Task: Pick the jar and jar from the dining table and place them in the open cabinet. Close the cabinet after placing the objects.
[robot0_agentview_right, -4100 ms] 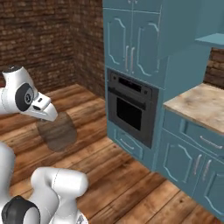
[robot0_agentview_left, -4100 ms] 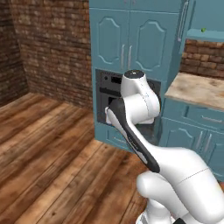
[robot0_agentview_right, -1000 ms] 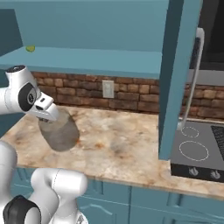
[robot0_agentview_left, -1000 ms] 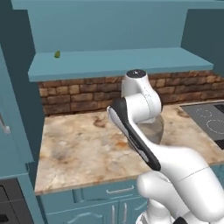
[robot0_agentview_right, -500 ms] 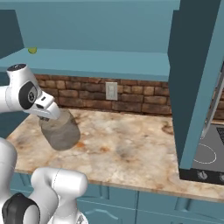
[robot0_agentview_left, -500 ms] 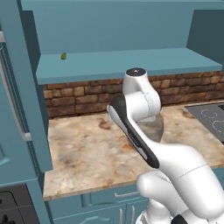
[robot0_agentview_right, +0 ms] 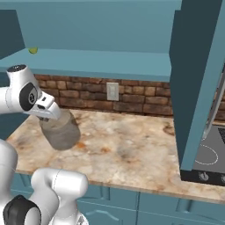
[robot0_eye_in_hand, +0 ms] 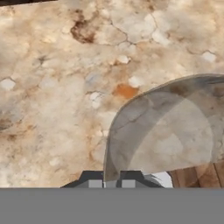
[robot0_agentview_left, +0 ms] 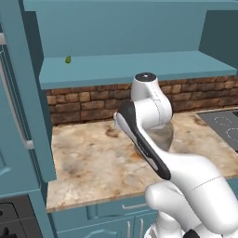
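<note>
Your gripper is clenched on the wide smoky grey jar, carrying it tilted just above the marbled counter. You hold it clear so it can rise onto the teal shelf of the open cabinet above.

The wide smoky grey translucent jar hangs tilted above the marbled stone counter. Behind it the teal cabinet stands open, its shelf above that counter.

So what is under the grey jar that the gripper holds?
Beige marbled stone counter lies below the grey jar, seen through its translucent wall. The jar blurs that patch, so fine detail there is unclear.
</note>
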Available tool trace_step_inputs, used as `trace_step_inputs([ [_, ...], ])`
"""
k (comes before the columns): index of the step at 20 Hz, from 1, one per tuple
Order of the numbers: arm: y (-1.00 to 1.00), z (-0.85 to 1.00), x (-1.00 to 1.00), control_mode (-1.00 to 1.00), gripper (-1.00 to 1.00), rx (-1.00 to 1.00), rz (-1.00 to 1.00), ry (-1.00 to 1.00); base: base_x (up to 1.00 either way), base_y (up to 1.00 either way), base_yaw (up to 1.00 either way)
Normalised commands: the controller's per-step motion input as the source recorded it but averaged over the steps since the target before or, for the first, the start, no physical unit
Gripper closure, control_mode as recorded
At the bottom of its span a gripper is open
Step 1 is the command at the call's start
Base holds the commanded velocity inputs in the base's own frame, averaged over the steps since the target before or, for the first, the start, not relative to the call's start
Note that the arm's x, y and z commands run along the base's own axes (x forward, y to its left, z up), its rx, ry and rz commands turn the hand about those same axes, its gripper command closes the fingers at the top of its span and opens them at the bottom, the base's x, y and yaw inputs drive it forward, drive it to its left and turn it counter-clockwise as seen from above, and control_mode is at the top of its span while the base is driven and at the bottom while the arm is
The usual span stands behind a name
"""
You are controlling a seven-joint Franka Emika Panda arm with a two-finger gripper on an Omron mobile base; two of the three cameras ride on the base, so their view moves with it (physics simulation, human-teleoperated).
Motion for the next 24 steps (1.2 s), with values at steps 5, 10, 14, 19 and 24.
trace_step_inputs([
  [5,0.09,0.20,-0.12,-1.00,1.00,-0.01,0.18,-0.03,0.00,0.00,0.00],
  [10,0.10,0.33,-0.42,-1.00,1.00,-0.07,0.14,-0.07,0.00,0.00,0.00],
  [14,0.07,0.37,-0.77,-1.00,1.00,-0.14,0.09,-0.09,0.00,0.00,0.00],
  [19,-0.01,0.57,-0.67,-1.00,1.00,-0.13,0.09,-0.14,0.00,0.00,0.00],
  [24,-0.12,0.64,-0.32,-1.00,1.00,-0.10,0.13,-0.13,0.00,0.00,0.00],
])
